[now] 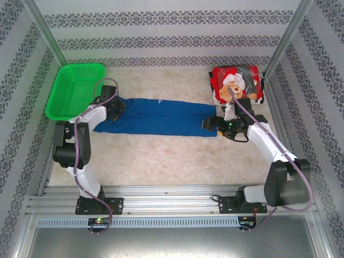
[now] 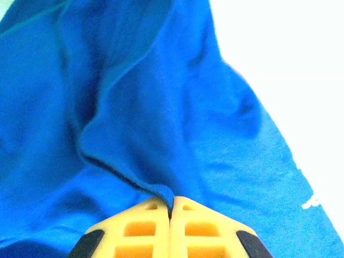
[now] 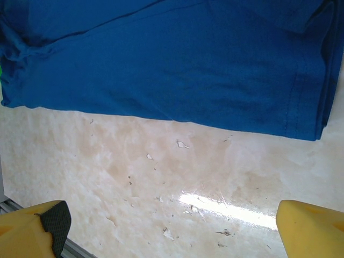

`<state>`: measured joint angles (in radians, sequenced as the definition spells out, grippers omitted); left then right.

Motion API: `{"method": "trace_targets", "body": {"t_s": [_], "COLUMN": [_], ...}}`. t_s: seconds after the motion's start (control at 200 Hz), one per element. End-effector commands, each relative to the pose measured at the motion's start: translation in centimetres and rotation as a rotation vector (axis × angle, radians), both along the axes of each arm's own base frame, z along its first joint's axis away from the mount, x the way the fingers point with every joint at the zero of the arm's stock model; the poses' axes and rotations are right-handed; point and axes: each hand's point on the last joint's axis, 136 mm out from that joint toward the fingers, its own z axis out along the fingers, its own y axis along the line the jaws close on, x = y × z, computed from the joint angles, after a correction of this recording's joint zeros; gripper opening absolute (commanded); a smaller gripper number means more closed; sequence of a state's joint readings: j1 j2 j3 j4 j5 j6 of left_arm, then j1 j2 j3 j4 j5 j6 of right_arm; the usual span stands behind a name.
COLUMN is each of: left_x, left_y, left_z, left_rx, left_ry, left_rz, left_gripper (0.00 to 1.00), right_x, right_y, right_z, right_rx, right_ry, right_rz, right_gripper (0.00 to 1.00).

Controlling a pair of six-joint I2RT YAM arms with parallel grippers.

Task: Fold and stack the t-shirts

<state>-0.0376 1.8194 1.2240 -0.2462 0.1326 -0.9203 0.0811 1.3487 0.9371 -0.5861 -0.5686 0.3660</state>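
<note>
The royal blue t-shirt [image 1: 161,119] lies folded into a long strip across the middle of the table. My left gripper [image 1: 116,107] sits on its left end, and in the left wrist view the yellow fingers [image 2: 150,226] of the left gripper [image 2: 172,203] are shut on a raised fold of the blue t-shirt [image 2: 161,107]. My right gripper [image 1: 209,123] stands open at the strip's right end. In the right wrist view the right gripper [image 3: 172,220] hovers over bare table just short of the blue t-shirt's [image 3: 172,59] edge. The red t-shirt [image 1: 236,83] with a bear print lies folded at the back right.
A green plastic basket [image 1: 72,88] stands at the back left, close to the left arm. Patterned walls enclose the table on three sides. Marbled tabletop [image 1: 161,161] lies bare in front of the blue strip, up to the metal rail at the near edge.
</note>
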Motion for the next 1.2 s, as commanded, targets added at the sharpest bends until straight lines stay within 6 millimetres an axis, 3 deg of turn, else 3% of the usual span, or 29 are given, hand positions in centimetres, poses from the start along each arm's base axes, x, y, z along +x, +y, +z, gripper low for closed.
{"method": "trace_targets", "body": {"t_s": [0.0, 0.285, 0.46, 0.769, 0.804, 0.869, 0.909, 0.949, 0.969, 1.019, 1.109, 1.194], "left_x": [1.6, 6.4, 7.7, 10.5, 10.7, 10.7, 10.7, 10.6, 10.6, 10.6, 9.6, 6.0], "left_y": [-0.2, -1.6, -1.2, -3.7, -4.0, -4.2, -4.2, -4.0, -3.8, -3.6, -4.1, -4.6], "left_z": [0.3, 0.1, -1.2, -1.6, -1.7, -1.9, -1.5, -0.6, 0.1, 2.6, 8.2, 11.5], "left_rx": [-0.001, -0.032, -0.007, -0.102, -0.115, -0.133, -0.128, -0.116, -0.11, -0.095, -0.051, 0.031], "left_ry": [-0.012, -0.069, -0.042, -0.094, -0.1, -0.09, -0.094, -0.115, -0.129, -0.176, -0.226, -0.187], "left_rz": [-0.035, -0.107, -0.123, -0.221, -0.233, -0.246, -0.246, -0.239, -0.232, -0.228, -0.245, -0.248], "left_gripper": [0.0, 0.01, 0.02, 0.07, 0.15, 0.46, 0.55, 0.63, 0.76, 0.96, 0.99, 1.0], "right_x": [-0.4, -0.5, -0.4, -0.6, -0.6, -0.7, -0.7, -0.6, -0.6, -0.4, 0.0, 1.2], "right_y": [-0.1, -0.1, -0.2, 0.1, 0.2, 0.2, 0.2, 0.1, 0.0, -0.1, 0.0, 0.2], "right_z": [-0.2, -0.4, -0.7, -1.2, -1.2, -1.3, -1.2, -1.3, -1.3, -1.5, -1.8, -2.5], "right_rx": [-0.012, -0.009, -0.016, -0.013, -0.014, -0.014, -0.016, -0.026, -0.033, -0.057, -0.157, -0.282], "right_ry": [-0.003, 0.001, 0.011, 0.029, 0.029, 0.032, 0.032, 0.032, 0.032, 0.035, 0.033, 0.039], "right_rz": [0.006, 0.007, -0.002, -0.001, -0.001, 0.0, -0.001, -0.004, -0.006, -0.007, 0.028, 0.066], "right_gripper": [0.98, 0.98, 0.98, 0.98, 0.98, 0.98, 0.98, 0.98, 0.98, 0.98, 0.98, 0.98]}}
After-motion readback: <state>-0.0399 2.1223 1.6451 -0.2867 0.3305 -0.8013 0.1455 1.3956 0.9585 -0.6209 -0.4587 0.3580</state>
